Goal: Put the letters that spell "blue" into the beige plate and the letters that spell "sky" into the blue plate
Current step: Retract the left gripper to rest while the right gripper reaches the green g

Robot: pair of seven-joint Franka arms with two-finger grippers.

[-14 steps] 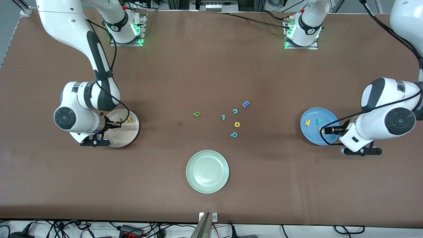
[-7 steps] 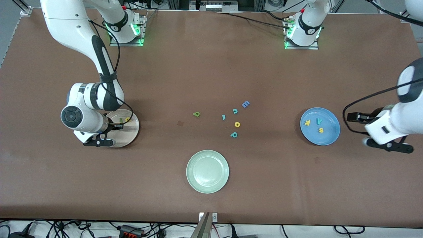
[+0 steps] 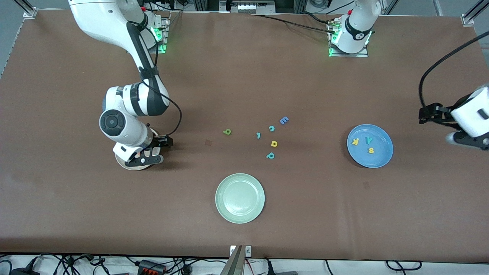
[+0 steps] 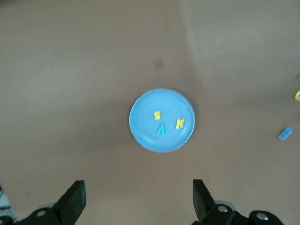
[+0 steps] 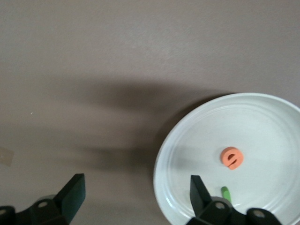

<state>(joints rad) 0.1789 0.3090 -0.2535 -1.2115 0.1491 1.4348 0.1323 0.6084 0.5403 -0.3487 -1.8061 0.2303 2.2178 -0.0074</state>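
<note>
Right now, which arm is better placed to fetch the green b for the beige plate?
Right. The open right gripper hangs by the beige plate, closer to the green b. The open left gripper is out past the blue plate.

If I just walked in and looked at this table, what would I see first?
Probably the blue plate toward the left arm's end of the table, with a yellow "s", a yellow "k" and a teal "y" on it. Next, the loose letters in the middle, with the pale green plate nearer the front camera. The right gripper hangs open over the beige plate's edge, where an orange "e" lies.
</note>
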